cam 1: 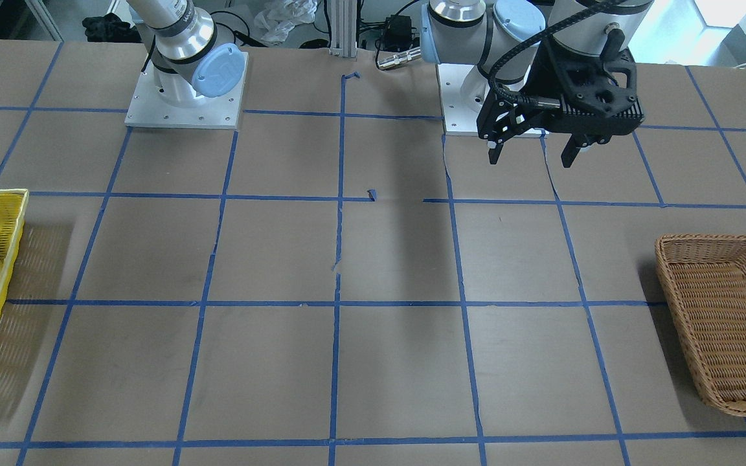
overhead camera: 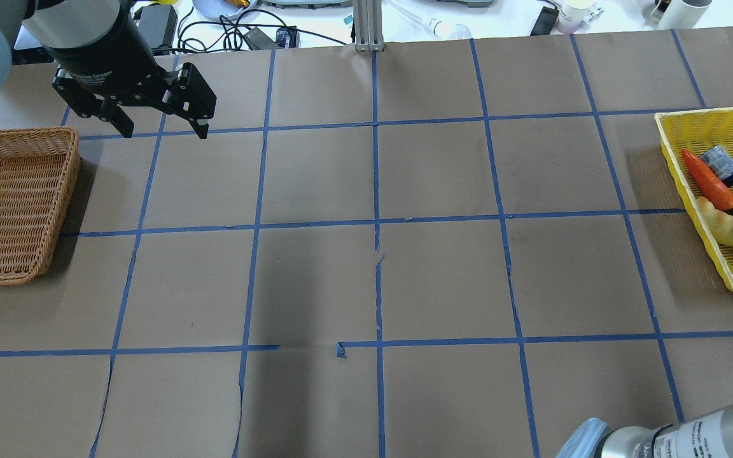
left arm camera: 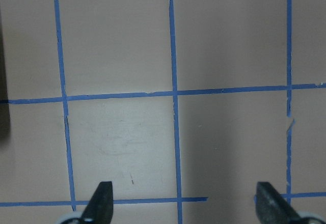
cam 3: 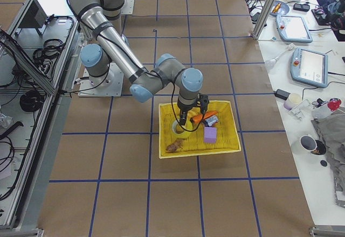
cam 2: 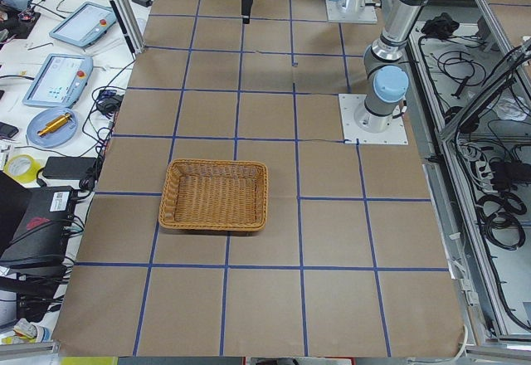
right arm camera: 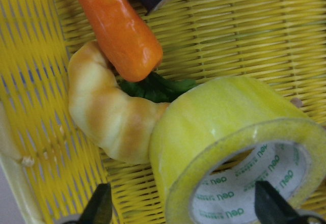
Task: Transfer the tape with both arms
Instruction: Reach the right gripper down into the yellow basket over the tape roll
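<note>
Tape [right arm camera: 239,158] up close; croissant [right arm camera: 107,117] touching at 9 o'clock, carrot [right arm camera: 114,25] at 11. Right gripper [right arm camera: 186,206] spread above; left gripper [overhead camera: 164,133] spread too.

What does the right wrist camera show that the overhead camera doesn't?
Only the right wrist view: a close-up of the tape with its pale printed core, lying between the tips of the open right claw. Only the overhead view: the open left claw hanging near a brown wicker basket, above the blue-lined table. Both: the yellow basket, the carrot and the bread roll.
</note>
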Available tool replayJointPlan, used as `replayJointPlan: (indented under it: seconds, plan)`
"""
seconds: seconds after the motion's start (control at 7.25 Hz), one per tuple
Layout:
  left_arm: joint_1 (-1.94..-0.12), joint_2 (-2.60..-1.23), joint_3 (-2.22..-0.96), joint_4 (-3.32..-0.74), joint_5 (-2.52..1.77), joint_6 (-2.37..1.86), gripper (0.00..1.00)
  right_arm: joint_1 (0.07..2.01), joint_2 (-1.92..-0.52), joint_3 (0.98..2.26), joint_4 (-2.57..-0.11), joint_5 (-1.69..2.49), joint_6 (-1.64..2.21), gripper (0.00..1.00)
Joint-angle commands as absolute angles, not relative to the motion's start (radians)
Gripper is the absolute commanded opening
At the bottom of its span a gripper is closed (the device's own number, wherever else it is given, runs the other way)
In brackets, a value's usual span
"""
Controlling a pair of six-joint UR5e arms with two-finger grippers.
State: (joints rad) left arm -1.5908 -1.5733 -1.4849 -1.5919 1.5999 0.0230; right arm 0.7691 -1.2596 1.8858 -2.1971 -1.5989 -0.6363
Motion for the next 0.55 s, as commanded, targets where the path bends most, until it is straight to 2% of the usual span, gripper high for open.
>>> replayJointPlan:
  seconds: [0.0,0.14,0.41]
  plan:
    - [-1.591,-1.572,-1.485,-1.592,1.6,0.023,1.0,0.769,-1.256,1.914,-2.264,-1.606,-0.644,0.15]
    - [-1.591,-1.572,-1.485,-1.591,1.6,0.023,1.0,0.769,-1.258,1.913,-2.263,-1.609,-0.641,0.0]
    - [-1.591,-1.572,-1.485,-1.591,1.6,0.023,1.0,0.769,-1.265,1.913,-2.258,-1.6,-0.641,0.0]
